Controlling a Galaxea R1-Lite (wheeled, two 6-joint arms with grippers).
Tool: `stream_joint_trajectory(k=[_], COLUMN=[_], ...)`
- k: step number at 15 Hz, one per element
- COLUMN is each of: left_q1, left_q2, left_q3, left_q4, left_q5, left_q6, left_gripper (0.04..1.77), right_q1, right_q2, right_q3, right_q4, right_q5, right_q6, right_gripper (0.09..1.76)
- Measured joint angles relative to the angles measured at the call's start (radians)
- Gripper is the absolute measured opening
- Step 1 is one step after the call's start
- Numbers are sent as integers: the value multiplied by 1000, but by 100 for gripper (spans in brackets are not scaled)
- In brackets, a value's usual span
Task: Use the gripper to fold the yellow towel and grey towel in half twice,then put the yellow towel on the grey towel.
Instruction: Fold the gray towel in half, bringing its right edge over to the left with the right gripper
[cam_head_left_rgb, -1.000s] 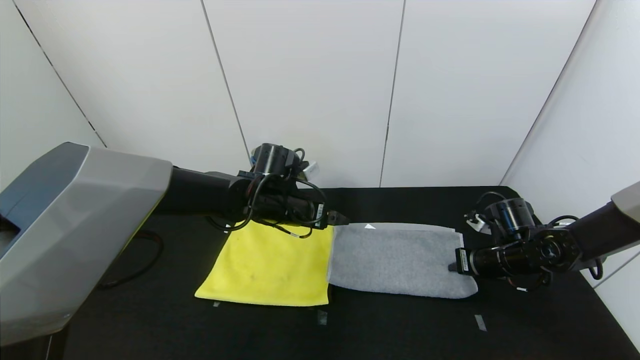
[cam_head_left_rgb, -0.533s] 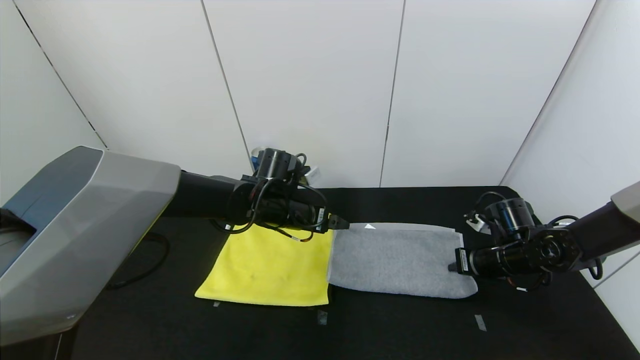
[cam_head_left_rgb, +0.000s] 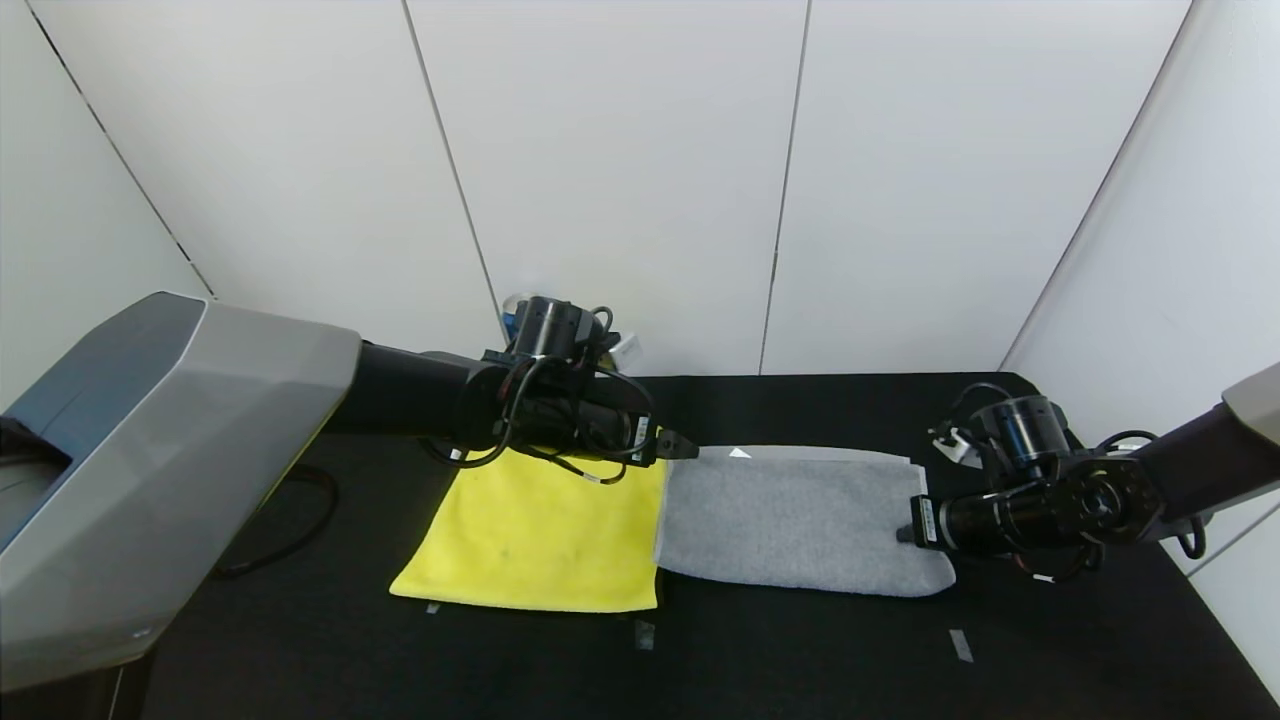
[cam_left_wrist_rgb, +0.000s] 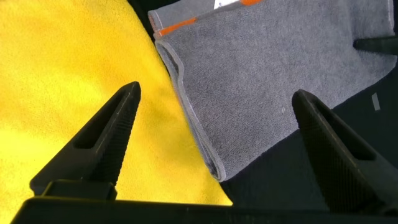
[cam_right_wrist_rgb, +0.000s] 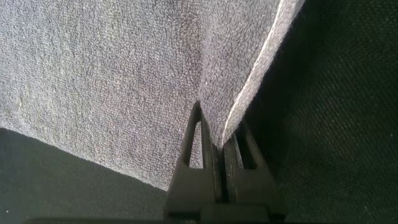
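Left gripper (cam_left_wrist_rgb: 211, 112): I have it spread wide, holding nothing, above the seam where the yellow towel (cam_head_left_rgb: 540, 530) meets the grey towel (cam_head_left_rgb: 795, 520).
Right gripper (cam_right_wrist_rgb: 219, 146): I see it clenched on the grey towel's right hem.
Towels: side by side, edges touching, yellow on the left.
Surface: black table (cam_head_left_rgb: 800, 660).
Room: white panelled walls (cam_head_left_rgb: 620, 180) behind.

You see a bright yellow towel (cam_head_left_rgb: 545, 535) lying just beside the grey towel (cam_head_left_rgb: 795, 525), whose looped grey pile carries a paler hem, orange patches and a small white tag at its far edge; the table (cam_head_left_rgb: 800, 650) beneath the grey towel is plain black.
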Motion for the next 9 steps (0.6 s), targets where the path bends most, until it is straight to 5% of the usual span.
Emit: stream_joint_trajectory(k=[9], left_q1=[0], left_q2=[-3], left_q3=[1], left_q4=[0], left_q5=[0], left_q6=[0], left_gripper=[172], right_q1=[0], right_q2=[0], right_q3=[0], right_q4=[0], right_q5=[0], right_q6=[0], right_gripper=[15])
